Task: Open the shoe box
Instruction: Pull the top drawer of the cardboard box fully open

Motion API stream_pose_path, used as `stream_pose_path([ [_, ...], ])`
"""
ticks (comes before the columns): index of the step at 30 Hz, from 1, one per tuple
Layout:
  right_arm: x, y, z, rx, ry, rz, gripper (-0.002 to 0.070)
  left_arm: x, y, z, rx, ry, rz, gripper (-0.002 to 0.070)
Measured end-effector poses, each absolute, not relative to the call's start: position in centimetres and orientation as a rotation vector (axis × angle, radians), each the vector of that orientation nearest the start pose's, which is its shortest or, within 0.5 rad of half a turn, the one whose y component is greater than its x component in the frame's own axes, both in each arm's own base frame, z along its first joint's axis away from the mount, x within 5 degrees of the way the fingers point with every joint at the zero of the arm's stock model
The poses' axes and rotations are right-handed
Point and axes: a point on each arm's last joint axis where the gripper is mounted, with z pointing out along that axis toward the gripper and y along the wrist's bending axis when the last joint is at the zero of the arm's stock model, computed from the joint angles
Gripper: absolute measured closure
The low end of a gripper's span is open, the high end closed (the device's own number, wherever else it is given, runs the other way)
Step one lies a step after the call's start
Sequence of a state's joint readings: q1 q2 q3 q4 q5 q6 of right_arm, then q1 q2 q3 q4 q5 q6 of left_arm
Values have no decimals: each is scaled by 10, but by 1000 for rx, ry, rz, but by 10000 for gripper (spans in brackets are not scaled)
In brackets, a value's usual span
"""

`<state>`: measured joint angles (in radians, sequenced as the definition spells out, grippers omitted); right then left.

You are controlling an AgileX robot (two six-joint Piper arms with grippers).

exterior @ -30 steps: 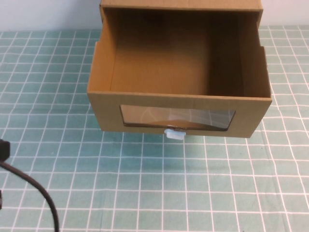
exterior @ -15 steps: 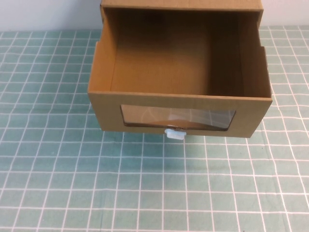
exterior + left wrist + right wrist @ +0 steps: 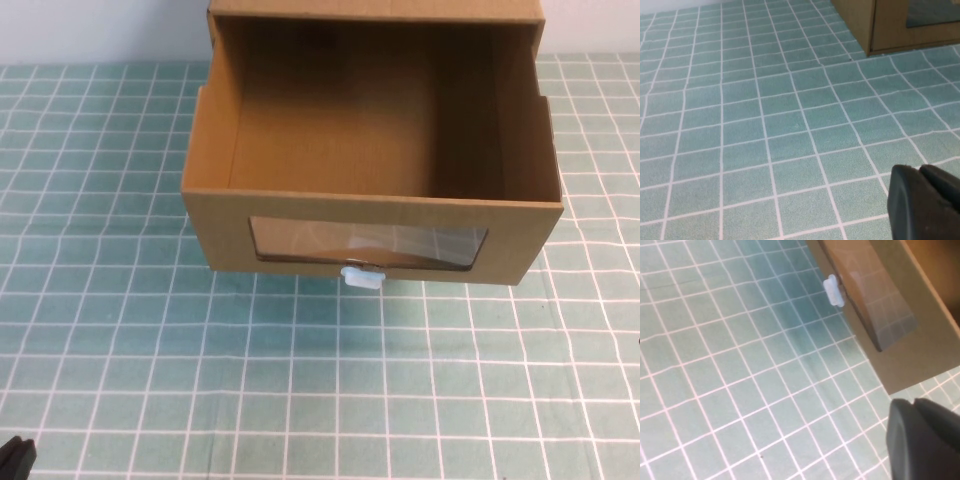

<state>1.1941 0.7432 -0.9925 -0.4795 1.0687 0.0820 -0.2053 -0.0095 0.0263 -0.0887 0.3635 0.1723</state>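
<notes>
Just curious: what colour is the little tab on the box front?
White tab, clearest in the high view.

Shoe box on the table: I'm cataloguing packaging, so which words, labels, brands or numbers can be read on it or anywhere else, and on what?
None: no text can be read in any view.
Shoe box: plain brown cardboard, no print.
Clear window and white pull tab: unmarked.
Green mat: white grid lines only.
Left gripper, shut, over the mat at near left; right gripper, shut, over the mat to the right of the box: no markings.
</notes>
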Motion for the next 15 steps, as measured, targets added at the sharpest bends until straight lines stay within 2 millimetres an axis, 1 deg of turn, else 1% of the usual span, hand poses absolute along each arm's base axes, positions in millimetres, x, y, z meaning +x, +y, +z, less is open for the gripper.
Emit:
stream_pose_path([
  [6,73,92,392,-1201,1848,150,689,51,-13,172,291,1841,-109,680],
  [15,73,92,392,-1202,1849,153,689,51,-13,172,294,1841,-105,680],
])
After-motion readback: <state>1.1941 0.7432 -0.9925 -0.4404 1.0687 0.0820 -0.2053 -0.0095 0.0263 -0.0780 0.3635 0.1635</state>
